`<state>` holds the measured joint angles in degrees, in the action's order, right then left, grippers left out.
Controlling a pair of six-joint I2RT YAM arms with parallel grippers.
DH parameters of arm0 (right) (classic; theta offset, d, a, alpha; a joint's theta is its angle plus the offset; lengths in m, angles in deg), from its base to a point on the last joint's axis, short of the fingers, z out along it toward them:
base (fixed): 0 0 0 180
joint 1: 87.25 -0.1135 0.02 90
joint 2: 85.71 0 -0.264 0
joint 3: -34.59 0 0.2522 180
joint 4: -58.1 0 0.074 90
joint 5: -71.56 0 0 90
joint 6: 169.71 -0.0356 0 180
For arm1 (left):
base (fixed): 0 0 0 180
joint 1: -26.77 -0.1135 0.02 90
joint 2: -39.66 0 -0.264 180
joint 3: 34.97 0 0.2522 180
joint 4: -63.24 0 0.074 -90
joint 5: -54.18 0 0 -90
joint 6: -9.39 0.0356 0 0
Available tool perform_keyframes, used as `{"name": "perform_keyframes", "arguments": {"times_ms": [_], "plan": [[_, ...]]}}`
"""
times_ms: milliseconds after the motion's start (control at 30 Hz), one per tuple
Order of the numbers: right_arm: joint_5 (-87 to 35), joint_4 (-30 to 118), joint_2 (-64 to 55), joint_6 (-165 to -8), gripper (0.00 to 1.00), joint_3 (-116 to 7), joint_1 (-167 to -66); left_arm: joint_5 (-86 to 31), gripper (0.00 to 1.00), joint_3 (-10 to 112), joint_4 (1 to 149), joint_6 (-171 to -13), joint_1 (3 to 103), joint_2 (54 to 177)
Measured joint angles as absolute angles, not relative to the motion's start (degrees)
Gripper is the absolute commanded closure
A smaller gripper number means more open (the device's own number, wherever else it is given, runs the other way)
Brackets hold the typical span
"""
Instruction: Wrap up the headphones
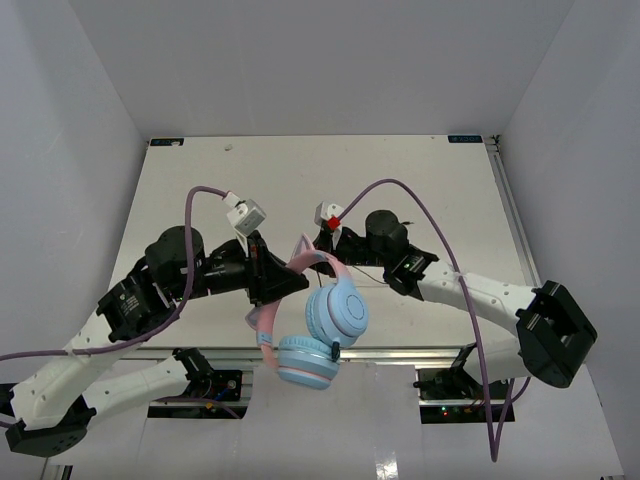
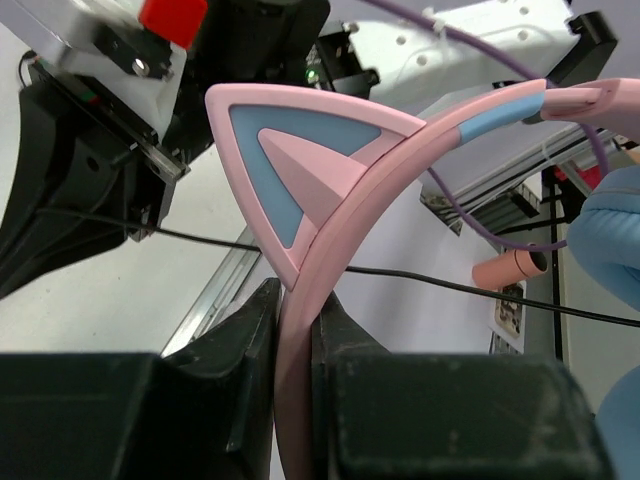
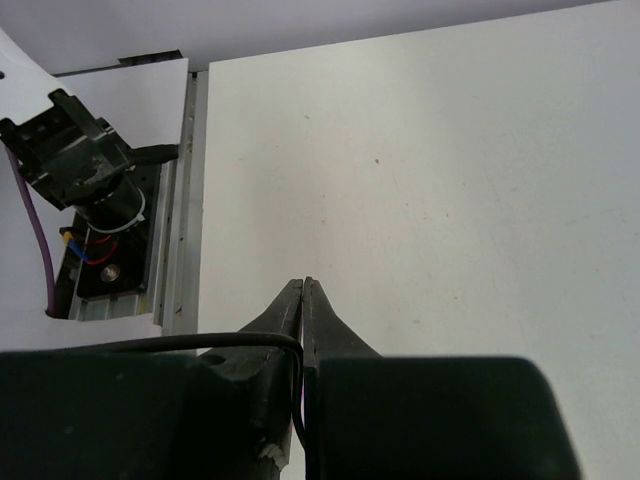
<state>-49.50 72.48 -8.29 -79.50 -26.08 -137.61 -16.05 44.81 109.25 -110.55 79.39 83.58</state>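
Left gripper point(image 2: 298, 305) pinches the pink headband point(image 2: 392, 168) of the headphones point(image 1: 336, 310), cups point(image 1: 306, 362) hanging over the bench's point(image 1: 420, 180) near edge; right gripper point(image 3: 304, 300) is closed on the black cable point(image 3: 180, 343). Best draw it taut and loop it evenly around the headband.

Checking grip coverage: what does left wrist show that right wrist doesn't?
Left wrist only: left gripper shut on the pink headband just below the cat ear, with a blue ear cup at the right edge. Right wrist only: right gripper shut, with the black cable pinched between its jaws. Both: the black cable.
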Motion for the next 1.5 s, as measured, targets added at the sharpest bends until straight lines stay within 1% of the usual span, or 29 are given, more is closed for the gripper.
{"name": "perform_keyframes", "arguments": {"times_ms": [200,367,467,600,733,967,1133,1233,1333,1500], "plan": [[-48.25,64.45,-8.31,-77.42,0.92,-30.15,-132.82,-16.26,1.00,44.91,114.39,-106.82,79.39,85.80],[-46.60,55.05,-11.05,-75.84,0.92,-34.78,-126.67,-20.51,1.00,45.30,120.36,-103.25,79.40,88.99],[-44.77,49.19,-12.88,-74.24,0.92,-38.60,-123.97,-26.70,1.00,45.36,123.82,-101.55,79.47,91.42],[-43.87,43.97,-15.06,-72.68,0.92,-43.04,-123.48,-36.41,1.00,45.44,127.73,-100.41,79.44,96.63],[-43.58,40.50,-17.05,-71.61,0.92,-43.84,-123.65,-44.30,1.00,45.99,130.65,-99.96,79.44,101.73],[-42.97,35.19,-16.60,-70.55,0.92,-43.95,-123.65,-54.48,1.00,47.60,133.29,-100.01,79.45,108.03],[-42.92,33.73,-15.73,-70.42,0.92,-44.46,-123.65,-58.38,1.00,47.65,133.94,-100.14,79.44,110.82],[-42.45,33.71,-15.37,-70.36,0.92,-44.69,-123.65,-58.74,1.00,47.65,133.93,-100.11,79.46,110.47],[-40.97,33.73,-15.05,-70.27,0.92,-44.75,-123.65,-56.25,1.00,46.94,132.11,-99.58,79.44,107.54],[-39.79,34.77,-14.97,-71.17,0.92,-44.39,-123.65,-51.37,1.00,46.84,128.33,-99.60,79.47,96.16]]}}
